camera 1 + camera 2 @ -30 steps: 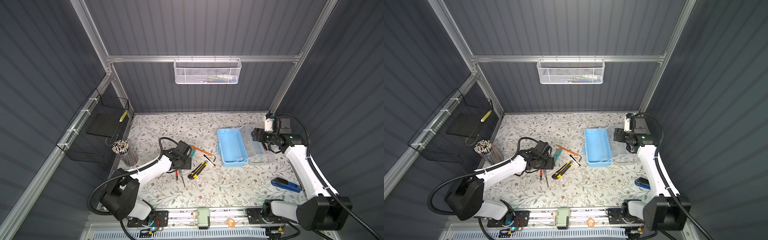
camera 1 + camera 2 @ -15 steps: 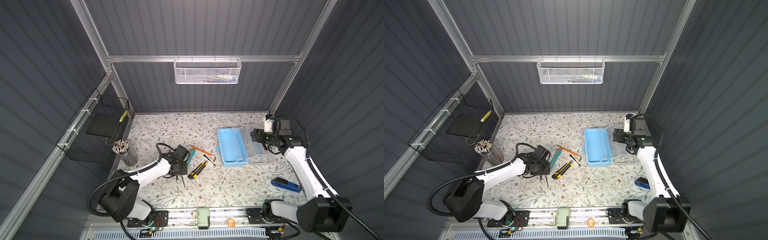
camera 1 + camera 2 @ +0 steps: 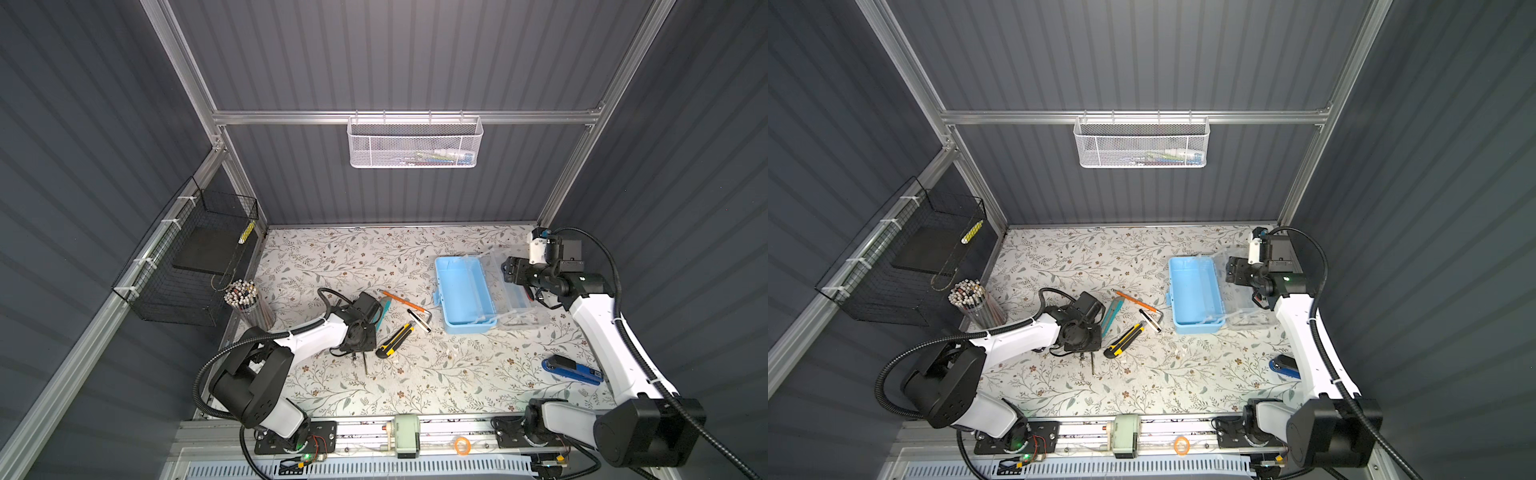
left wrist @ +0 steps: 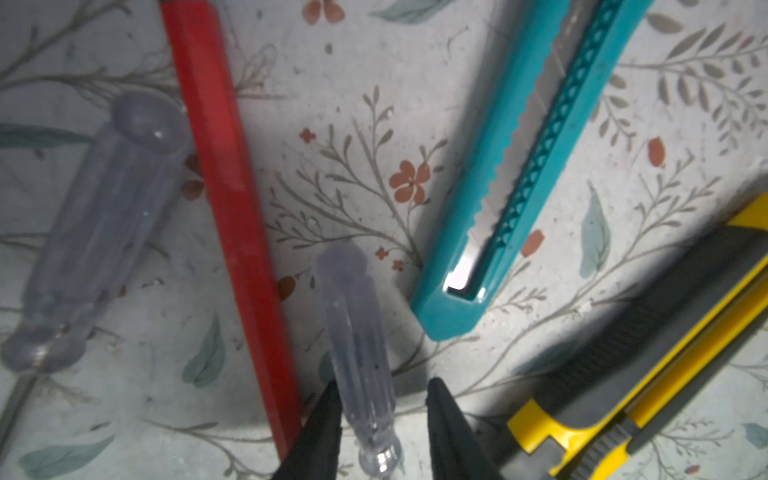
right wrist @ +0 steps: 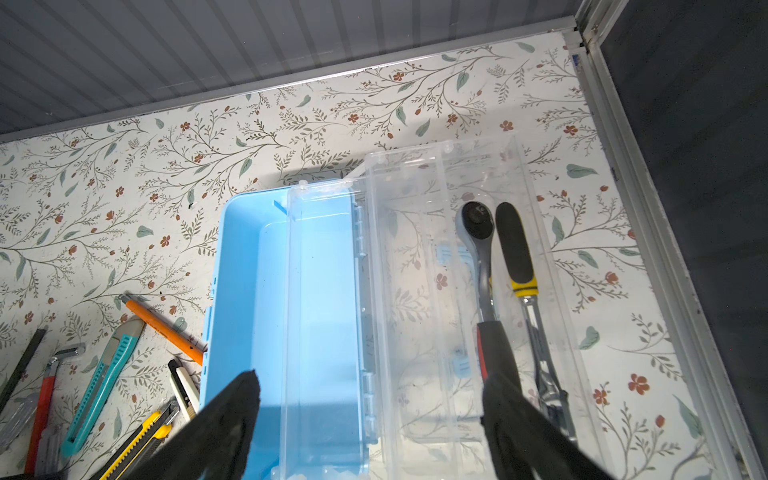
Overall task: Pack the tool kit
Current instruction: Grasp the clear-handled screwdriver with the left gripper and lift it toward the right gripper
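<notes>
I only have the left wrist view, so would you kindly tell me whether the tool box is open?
Observer: Yes, the light-blue box lies open, its clear lid folded flat beside it.
Operator: Thank you; is anything packed?
Observer: The box itself looks empty; a ratchet and a black-handled tool with a yellow collar lie in the clear lid.
Operator: And where is the right gripper?
Observer: The right gripper hovers open above the clear lid, holding nothing.

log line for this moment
left tool astride clear screwdriver, not clamped | right tool open above clear lid | blue box open
</notes>
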